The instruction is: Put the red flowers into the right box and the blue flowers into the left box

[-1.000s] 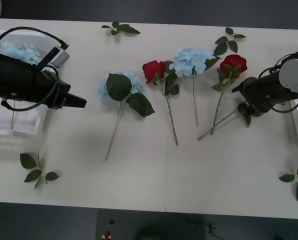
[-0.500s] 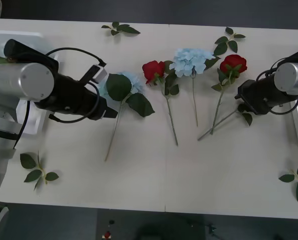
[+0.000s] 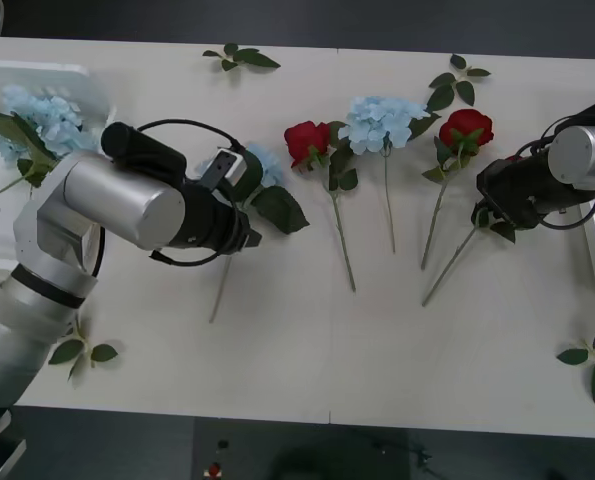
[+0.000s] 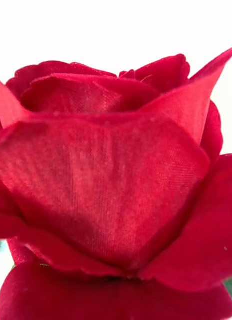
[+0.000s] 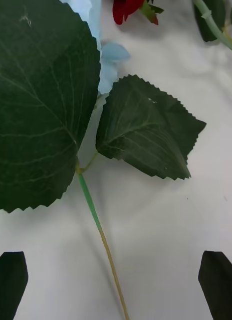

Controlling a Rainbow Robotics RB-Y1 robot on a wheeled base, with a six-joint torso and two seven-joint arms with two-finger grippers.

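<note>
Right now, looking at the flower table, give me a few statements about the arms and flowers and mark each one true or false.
1. The left gripper is open above a blue flower's stem. True.
2. The right gripper has a red rose right before its wrist camera. True.
3. A blue flower lies in the left box. True.
4. Only one red rose lies on the table. False: at least two lie there.
5. The left gripper is parked over the left box. False: it is at the blue flower near the table's middle.

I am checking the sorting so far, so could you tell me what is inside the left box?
A blue flower lies in the left box, bloom and dark leaves showing. The left gripper's arm covers the box's near part, so anything else inside is hidden.
</note>
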